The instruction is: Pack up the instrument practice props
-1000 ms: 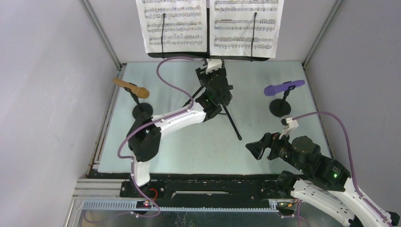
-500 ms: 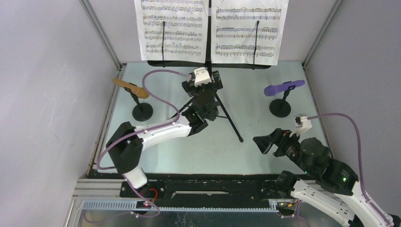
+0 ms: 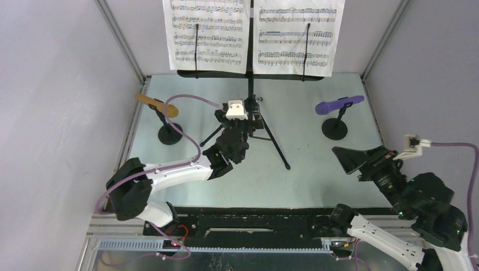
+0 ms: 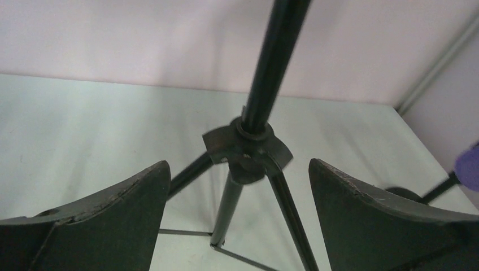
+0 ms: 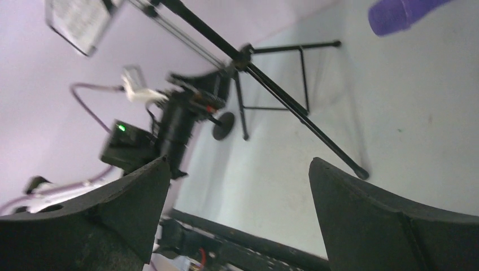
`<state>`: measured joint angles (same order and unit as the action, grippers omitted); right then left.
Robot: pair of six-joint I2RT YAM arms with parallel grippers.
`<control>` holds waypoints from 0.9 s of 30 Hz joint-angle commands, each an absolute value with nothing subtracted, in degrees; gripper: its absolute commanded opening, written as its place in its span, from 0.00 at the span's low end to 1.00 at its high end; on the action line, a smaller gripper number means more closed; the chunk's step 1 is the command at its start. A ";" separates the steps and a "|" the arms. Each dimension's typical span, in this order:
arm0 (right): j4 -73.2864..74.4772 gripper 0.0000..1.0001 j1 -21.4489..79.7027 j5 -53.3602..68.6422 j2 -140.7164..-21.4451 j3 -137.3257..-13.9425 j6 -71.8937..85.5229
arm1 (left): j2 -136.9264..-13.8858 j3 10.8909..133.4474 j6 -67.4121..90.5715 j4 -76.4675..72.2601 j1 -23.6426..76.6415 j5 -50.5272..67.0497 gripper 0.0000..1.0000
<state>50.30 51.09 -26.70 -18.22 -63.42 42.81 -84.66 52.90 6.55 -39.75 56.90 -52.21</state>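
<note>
The black music rack (image 3: 214, 72) stands on its tripod at the back and holds two white sheet-music pages (image 3: 209, 34). My left gripper (image 3: 242, 119) is open and empty just in front of the stand's pole. In the left wrist view the tripod hub (image 4: 248, 148) and pole lie ahead between the open fingers (image 4: 118, 209), not touched. The tan microphone (image 3: 157, 104) rests on a black round-based holder (image 3: 169, 135) at the left. The purple microphone (image 3: 338, 104) rests on its holder (image 3: 334, 129) at the right. My right gripper (image 3: 345, 159) is open and empty, near right.
Grey walls enclose the pale table (image 3: 316, 180) on three sides. A tripod leg (image 3: 278, 149) reaches toward the table's middle, also seen in the right wrist view (image 5: 305, 121). Purple cables loop off both arms. A black rail (image 3: 254, 217) runs along the near edge.
My left gripper has drawn back from the stand toward the near edge, and its elbow has swung left. My right arm has moved right and back, away from the middle.
</note>
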 commanded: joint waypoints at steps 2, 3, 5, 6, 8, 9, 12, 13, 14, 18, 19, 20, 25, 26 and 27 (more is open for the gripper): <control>42.53 1.00 51.15 -28.31 -18.91 -69.54 45.81 | -75.26 47.59 6.80 -39.87 59.84 -47.03 1.00; 40.83 1.00 51.11 -27.93 -19.54 -70.89 45.95 | -73.22 46.63 6.82 -38.53 60.58 -47.18 1.00; 38.76 1.00 51.07 -27.04 -21.60 -74.15 46.70 | -69.20 44.71 7.90 -34.80 61.99 -47.35 1.00; 37.39 1.00 51.02 -26.43 -22.72 -75.68 46.71 | -67.03 44.08 8.99 -32.35 62.65 -47.37 1.00; 34.47 1.00 50.85 -24.84 -24.96 -77.79 46.60 | -63.06 43.35 12.49 -26.17 63.46 -47.25 1.00; 32.70 1.00 50.85 -24.18 -25.98 -78.66 46.69 | -61.05 42.70 14.76 -22.29 63.68 -47.05 1.00; 26.40 1.00 50.72 -21.94 -28.09 -79.77 46.46 | -54.59 41.41 23.73 -10.43 63.81 -44.93 1.00; 24.27 1.00 50.74 -21.41 -28.48 -80.06 46.40 | -52.43 41.06 26.11 -6.80 63.85 -44.01 1.00; 22.40 1.00 50.72 -20.84 -28.77 -80.09 46.36 | -50.34 40.64 28.23 -3.42 63.88 -43.47 1.00; 16.19 1.00 50.72 -19.25 -29.29 -80.10 46.32 | -42.08 39.16 33.69 7.36 64.14 -41.06 1.00; 15.03 1.00 50.71 -18.84 -29.53 -80.08 46.25 | -40.43 39.16 34.50 9.06 64.16 -40.78 1.00; 14.10 1.00 50.71 -18.40 -29.80 -80.07 46.16 | -39.02 39.30 35.10 10.57 64.16 -40.57 1.00; 11.42 1.00 50.71 -15.99 -31.52 -80.11 45.94 | -35.62 44.12 34.68 17.17 64.16 -40.38 0.99; 11.21 1.00 50.72 -15.70 -31.72 -80.12 45.96 | -35.80 45.72 33.90 18.43 64.16 -40.27 0.98; 11.09 1.00 50.71 -15.45 -31.74 -80.10 45.72 | -36.04 47.50 33.25 19.84 64.20 -40.18 0.97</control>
<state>15.27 50.96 -17.78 -29.58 -79.22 45.56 -35.90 40.75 32.88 12.32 63.88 -41.47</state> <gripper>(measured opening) 0.993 0.986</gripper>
